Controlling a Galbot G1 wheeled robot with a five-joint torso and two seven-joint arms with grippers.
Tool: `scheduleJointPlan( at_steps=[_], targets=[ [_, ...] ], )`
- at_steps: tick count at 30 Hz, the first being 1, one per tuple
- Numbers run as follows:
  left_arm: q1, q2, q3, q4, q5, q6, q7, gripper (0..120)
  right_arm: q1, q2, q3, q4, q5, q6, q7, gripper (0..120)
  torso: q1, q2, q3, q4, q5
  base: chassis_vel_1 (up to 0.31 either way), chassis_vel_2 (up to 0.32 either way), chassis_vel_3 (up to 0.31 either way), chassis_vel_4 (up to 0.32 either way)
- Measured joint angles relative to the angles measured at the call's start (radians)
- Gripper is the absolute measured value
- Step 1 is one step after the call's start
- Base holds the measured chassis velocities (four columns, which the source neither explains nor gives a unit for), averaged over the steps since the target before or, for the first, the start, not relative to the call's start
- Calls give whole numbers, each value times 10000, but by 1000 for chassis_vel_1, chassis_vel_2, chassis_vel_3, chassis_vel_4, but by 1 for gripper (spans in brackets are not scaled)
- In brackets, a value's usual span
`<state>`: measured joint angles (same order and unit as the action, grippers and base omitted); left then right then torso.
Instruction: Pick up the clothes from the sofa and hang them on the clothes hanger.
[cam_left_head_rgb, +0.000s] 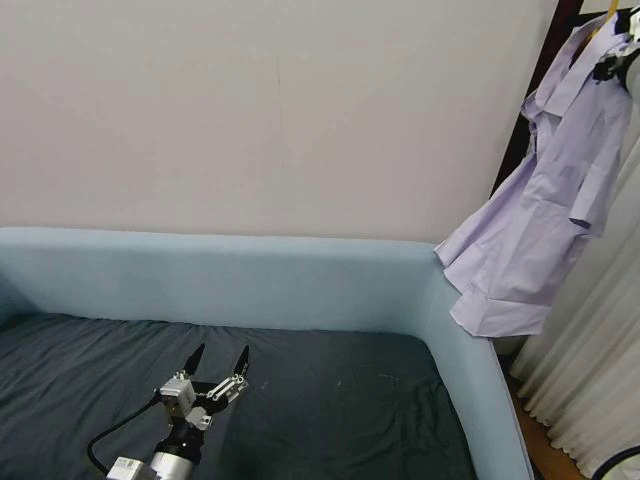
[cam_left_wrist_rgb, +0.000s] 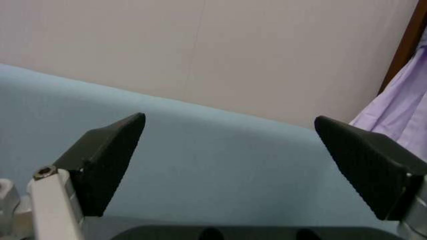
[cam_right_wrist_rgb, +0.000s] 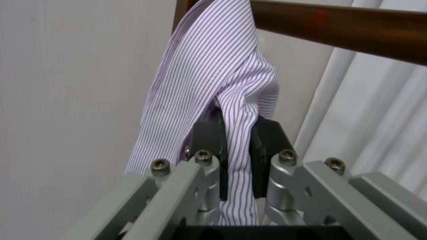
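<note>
Far left and low in the head view, my left gripper (cam_left_head_rgb: 221, 352) hovers over the dark seat cushion (cam_left_head_rgb: 350, 400) of the sofa (cam_left_head_rgb: 250, 280); its jaws are spread wide with nothing between them, and the left wrist view looks through that gap at the pale blue backrest; I see no garment on the part of the cushion in view.

Moving right along the backrest to the sofa's end, the lilac shirt (cam_left_head_rgb: 540, 200) hangs high at the top right corner, its long axis slanting down to the left; its lower hem drapes close to the corner of the sofa arm, in front of the white curtain (cam_left_head_rgb: 590, 380).

At the shirt's top, my right gripper (cam_right_wrist_rgb: 237, 137) is clenched on a fold of the striped fabric, the pads pinching it from both sides; the cloth rises from the jaws to the wooden rail (cam_right_wrist_rgb: 333, 25), which crosses just above and slightly beyond the fingers.

That is the relation I judge everything turns on: the gathered fold sits right under the rail, with the right arm at it and the left well apart; whether the cloth already bears on the rail or on a hanger I cannot tell, so I would judge a release risky until the weight is clearly carried from above.
</note>
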<state>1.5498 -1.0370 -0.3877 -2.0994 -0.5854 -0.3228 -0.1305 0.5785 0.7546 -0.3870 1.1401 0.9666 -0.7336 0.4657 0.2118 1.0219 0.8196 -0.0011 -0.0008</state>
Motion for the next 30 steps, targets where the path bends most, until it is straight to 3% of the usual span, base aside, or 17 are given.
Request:
scheduleJointPlan(
  at_steps=[10, 30],
  targets=[
    [0, 0, 0, 0, 0, 0, 0, 100, 354, 1268, -101, -2191, -620, 18, -227, 8, 0, -1, 0, -1, 4, 0, 0, 0, 0],
    [0, 0, 0, 0, 0, -1, 0, 100, 1434, 2907, 156, -5203, -1422, 171, -624, 8, 0, 0, -1, 0, 0, 0, 0, 0, 0]
  ],
)
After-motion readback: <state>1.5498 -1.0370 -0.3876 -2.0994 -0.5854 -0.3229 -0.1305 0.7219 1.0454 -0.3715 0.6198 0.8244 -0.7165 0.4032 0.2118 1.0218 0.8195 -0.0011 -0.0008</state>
